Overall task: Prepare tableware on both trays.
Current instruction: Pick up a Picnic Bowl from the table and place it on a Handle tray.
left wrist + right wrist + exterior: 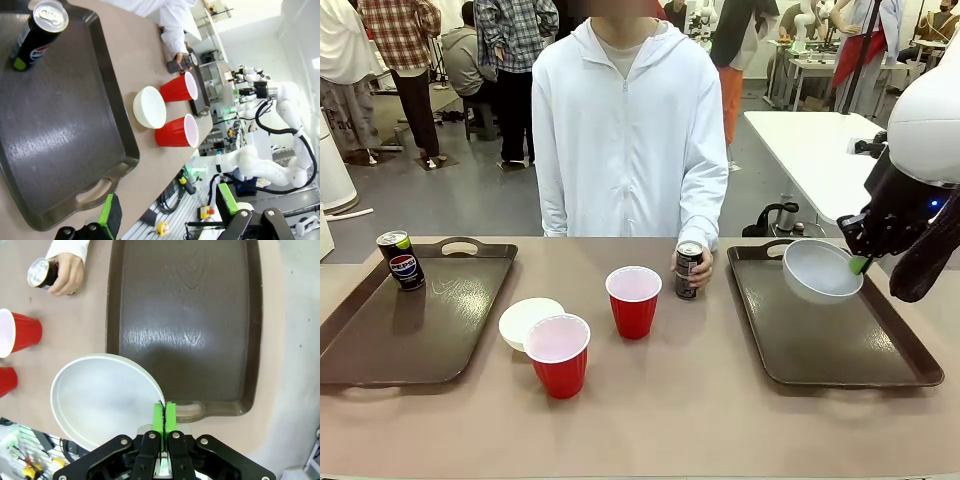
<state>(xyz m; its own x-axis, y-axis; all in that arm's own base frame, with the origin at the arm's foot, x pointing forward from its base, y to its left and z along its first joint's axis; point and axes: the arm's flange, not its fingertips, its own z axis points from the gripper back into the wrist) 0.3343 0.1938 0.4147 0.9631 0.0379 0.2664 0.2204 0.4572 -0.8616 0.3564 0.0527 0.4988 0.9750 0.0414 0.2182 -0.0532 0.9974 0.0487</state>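
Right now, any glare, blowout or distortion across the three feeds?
Front view: evenly lit, soft sheen on the left tray beside the Pepsi can. Left wrist view: rolled sideways, background blown out top right. Right wrist view: glare band across the right tray; white bowl in the shut jaws looks sharp.

The right gripper (860, 264) is pinching the rim of a white bowl (818, 270), holding it tilted over the right tray (840, 352). The person's hand (706, 268) is gripping a dark can (688, 270) on the table (720, 420). A Pepsi can (400, 260) is standing on the left tray (430, 335). A far red cup (633, 303), a near red cup (558, 360) and a second bowl (523, 318) are sitting between the trays.
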